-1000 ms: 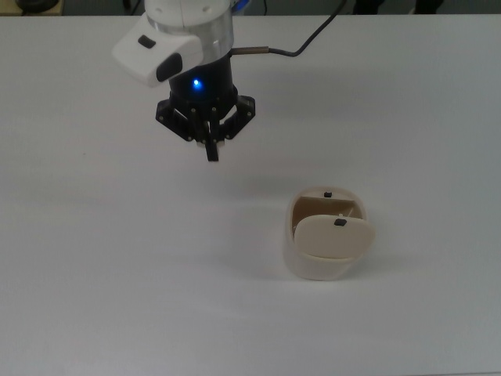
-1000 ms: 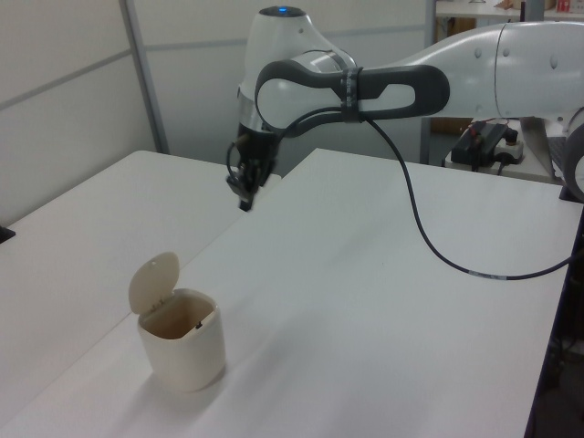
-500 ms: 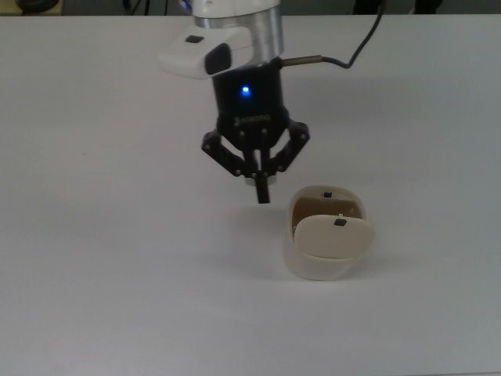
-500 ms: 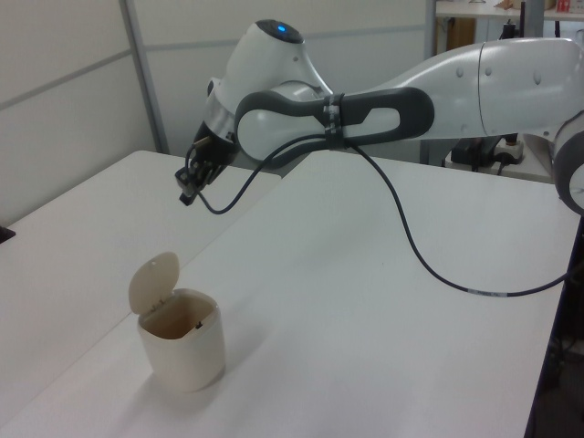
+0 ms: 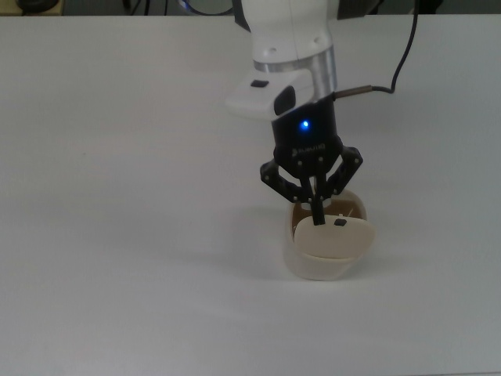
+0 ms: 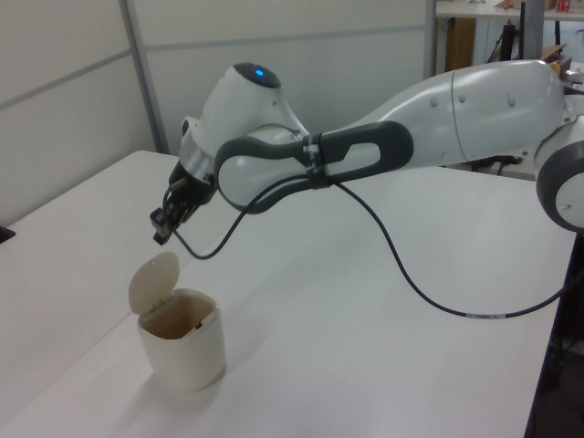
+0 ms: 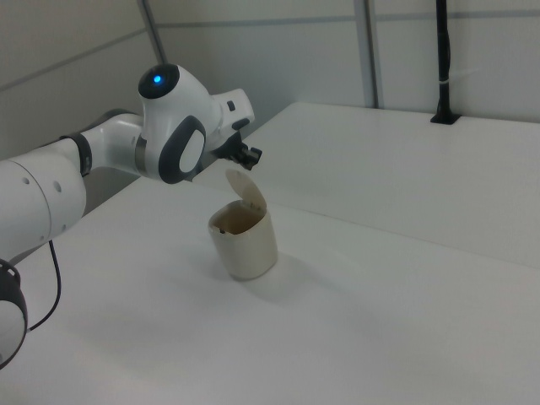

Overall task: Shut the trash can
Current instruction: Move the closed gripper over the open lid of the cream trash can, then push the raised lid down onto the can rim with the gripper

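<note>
Small cream plastic trash can, rounded-square, sitting on the white table in the lower centre-right of the top view and the lower left of the left view; its flat swing lid is standing raised and tilted, leaving the brownish interior showing, with a tiny black knob on the lid face. Judged light and thin-walled, with a smooth surface likely to slide on the table if pushed sideways; the lid is probably swinging freely on its hinge. No grasp looks needed: the place to make contact is the raised lid's upper edge or outer face, pressing it down over the opening while keeping force downward rather than sideways so the bin is not tipping or skidding. Black two-finger gripper hanging just above the lid's top edge, apart from it in the left view, where the gripper is sitting at mid-left; its fingers are lying pressed together into a single point and holding nothing. White arm with its black cable stretching away toward the left view's upper right.
</note>
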`<control>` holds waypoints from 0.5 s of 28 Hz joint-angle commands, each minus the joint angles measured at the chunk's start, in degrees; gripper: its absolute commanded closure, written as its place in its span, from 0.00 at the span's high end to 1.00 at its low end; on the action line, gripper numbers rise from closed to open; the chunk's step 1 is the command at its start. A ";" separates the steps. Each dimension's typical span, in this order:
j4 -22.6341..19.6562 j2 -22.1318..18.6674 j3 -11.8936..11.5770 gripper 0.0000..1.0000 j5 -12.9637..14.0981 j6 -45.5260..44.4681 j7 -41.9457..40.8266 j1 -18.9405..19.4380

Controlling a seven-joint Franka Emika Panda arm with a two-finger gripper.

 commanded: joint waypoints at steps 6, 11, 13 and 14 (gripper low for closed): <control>-1.12 0.50 0.24 0.00 -1.30 1.54 0.43 1.96; -2.44 0.32 0.24 0.00 -1.56 0.93 0.25 2.40; -3.58 0.32 0.24 0.00 -2.62 0.66 0.34 3.01; -3.93 0.32 0.24 0.00 -2.97 0.23 0.34 3.10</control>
